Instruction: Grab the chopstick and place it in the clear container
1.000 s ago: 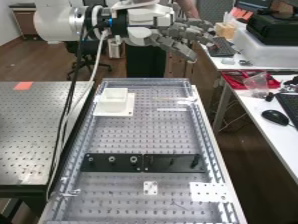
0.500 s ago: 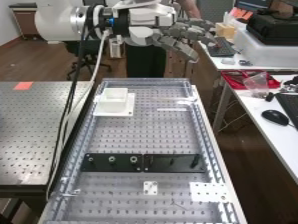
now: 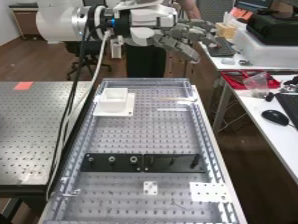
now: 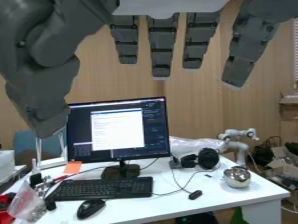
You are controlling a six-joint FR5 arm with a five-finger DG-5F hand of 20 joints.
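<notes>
Chopstick point(image 3: 174, 98) lies crosswise on the bench point(image 3: 146, 135), the hand point(image 3: 175, 45) half closed, its fingers bent.

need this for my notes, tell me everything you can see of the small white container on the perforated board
The container is a small, whitish, square-cornered box that looks like plastic, perhaps slightly translucent. It stands upright near the far left corner of the perforated board, as the high view shows it, on a flat white plate that juts out past its right and near sides. The hand is apart from it. Whether anything small lies inside, I can't tell.
</notes>
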